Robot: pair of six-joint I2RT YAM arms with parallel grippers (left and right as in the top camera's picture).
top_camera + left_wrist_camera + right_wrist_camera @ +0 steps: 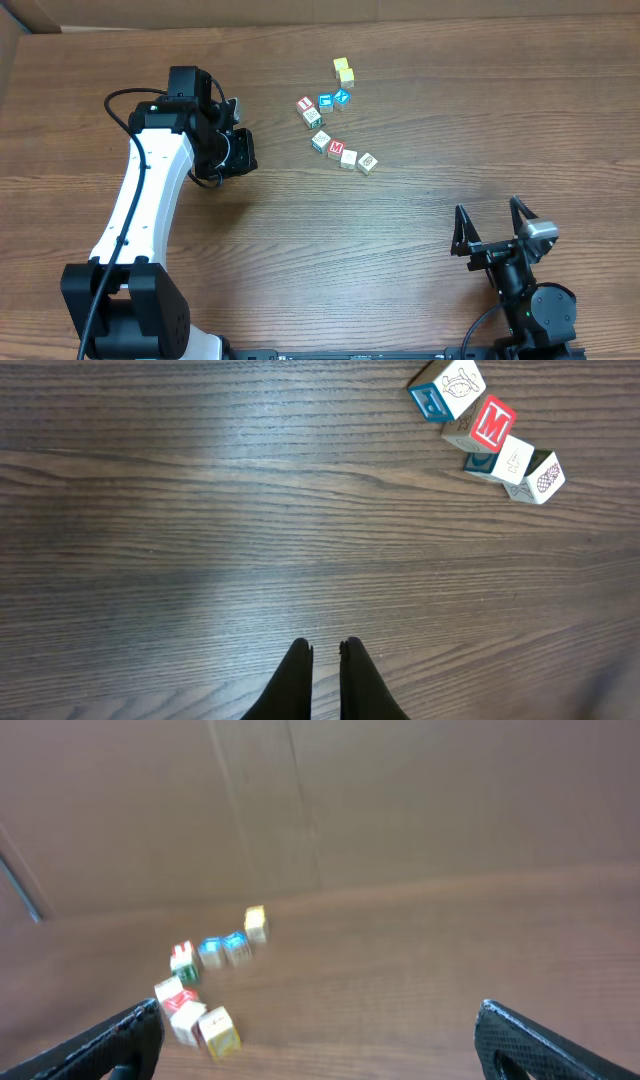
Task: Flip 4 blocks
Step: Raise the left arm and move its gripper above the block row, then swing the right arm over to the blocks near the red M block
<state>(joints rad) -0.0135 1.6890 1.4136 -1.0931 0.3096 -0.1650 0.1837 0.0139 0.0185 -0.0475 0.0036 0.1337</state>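
Note:
A slanted row of several pale-wood letter blocks lies on the table, right of centre. In the left wrist view the same row sits at the top right: a teal-sided block, a red M block, a pale block and a pineapple-picture block. My left gripper hovers left of the row, well apart from it. Its jaws are shut with nothing between them. My right gripper stands wide open near the front right, far from the blocks and empty. That view shows the row blurred.
Behind the row lie a red-faced cube, a pale cube, two blue-faced cubes and two yellow cubes. A cardboard wall runs along the table's far edge. The left arm's white link crosses the table's left side.

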